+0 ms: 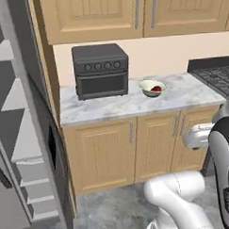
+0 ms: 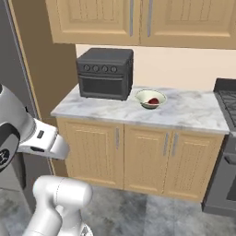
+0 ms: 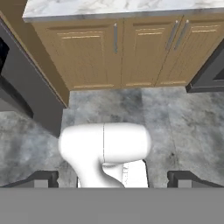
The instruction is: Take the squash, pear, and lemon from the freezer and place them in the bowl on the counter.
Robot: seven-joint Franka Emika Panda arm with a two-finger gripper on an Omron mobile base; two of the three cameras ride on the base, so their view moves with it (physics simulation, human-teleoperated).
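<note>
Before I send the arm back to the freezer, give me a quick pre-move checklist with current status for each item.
1. Freezer door open, shelves reachable: ok, grey shelves are exposed at the left in the left base view.
2. Gripper free: ok, jaws wide apart, nothing between them in the hand view.
3. Bowl in place on the counter: ok, upright beside the toaster oven.
4. Bowl contents: cannot tell; something red lies in it, but which item is unclear.
5. Squash, pear or lemon on the shelves: cannot tell, none is visible from these angles.
</note>
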